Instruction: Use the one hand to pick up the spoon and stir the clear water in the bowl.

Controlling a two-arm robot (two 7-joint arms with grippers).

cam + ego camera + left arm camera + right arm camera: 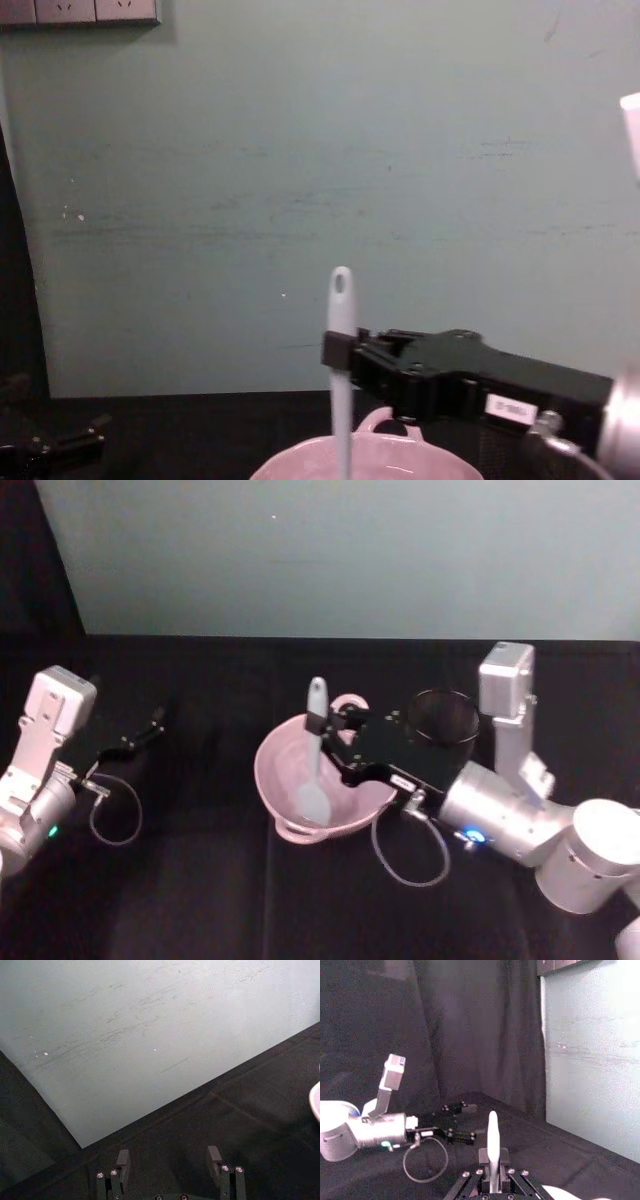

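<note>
Since the spoon (315, 750) looks light, stiff and slick, we judge the right gripper's (322, 723) clench high on its handle, over the bowl (262, 765), sound, while the left gripper (168, 1152) idles agape well left of the bowl.

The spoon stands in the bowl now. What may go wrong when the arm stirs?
1. The right pincer clamps only the slim handle of the spoon, so it may twist or slip while stirring.
2. The mesh cup stands close beside that arm; a wide circle may knock it.
3. The scoop lies near the wall of the bowl; a hard push may shift the bowl.
The left pincer is parked aside.
</note>
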